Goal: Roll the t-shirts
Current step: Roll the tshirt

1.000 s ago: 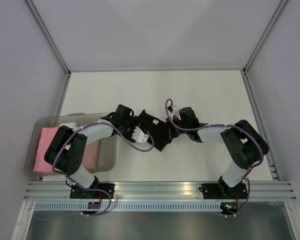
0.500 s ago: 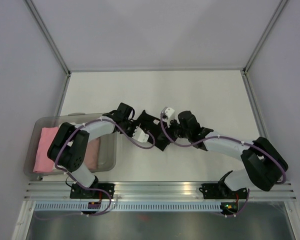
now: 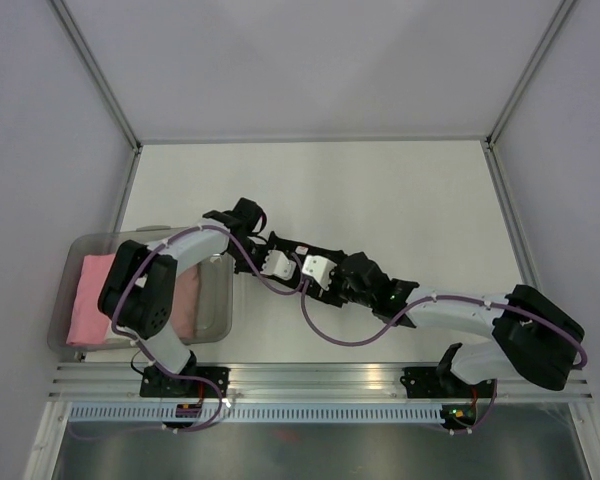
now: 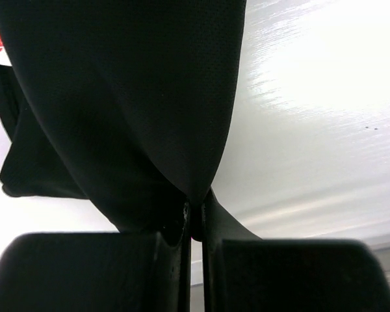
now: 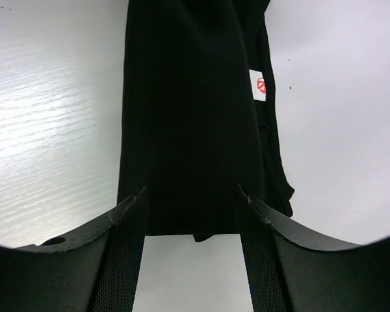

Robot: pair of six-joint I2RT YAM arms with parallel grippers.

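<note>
on the table [image 3: 380,190], just beside the bin [image 3: 223,300] that holds a pink shirt [image 3: 88,300], the black shirt [image 5: 188,117] lies gathered into a long narrow strip between the arms. the step looks like shaping that strip; rolling is not yet begun. next calls for a flat, even band and a hold on one end. the left gripper [image 4: 194,218] is clamped on a cloth fold. the right gripper [image 5: 192,201] stands jaws apart, straddling the strip's end, gripping nothing. the label [image 5: 260,83] shows at the strip's edge.
</note>
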